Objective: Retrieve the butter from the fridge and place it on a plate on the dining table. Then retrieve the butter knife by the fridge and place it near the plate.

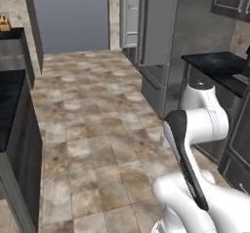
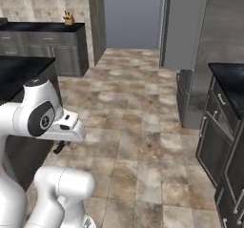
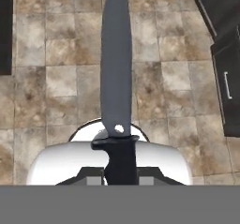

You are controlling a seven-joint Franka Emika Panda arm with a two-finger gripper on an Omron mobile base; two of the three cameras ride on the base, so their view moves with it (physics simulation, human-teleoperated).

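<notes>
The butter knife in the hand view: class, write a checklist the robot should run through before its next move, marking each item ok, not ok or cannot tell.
1. Butter knife in the gripper: ok, its dark handle sits between the jaws.
2. Blade clear of obstacles: ok, it points out over bare tiled floor.
3. Fridge shut: not ok, a door stands open.
4. Butter on the plate: cannot tell.
5. Floor ahead free for driving: ok.
</notes>
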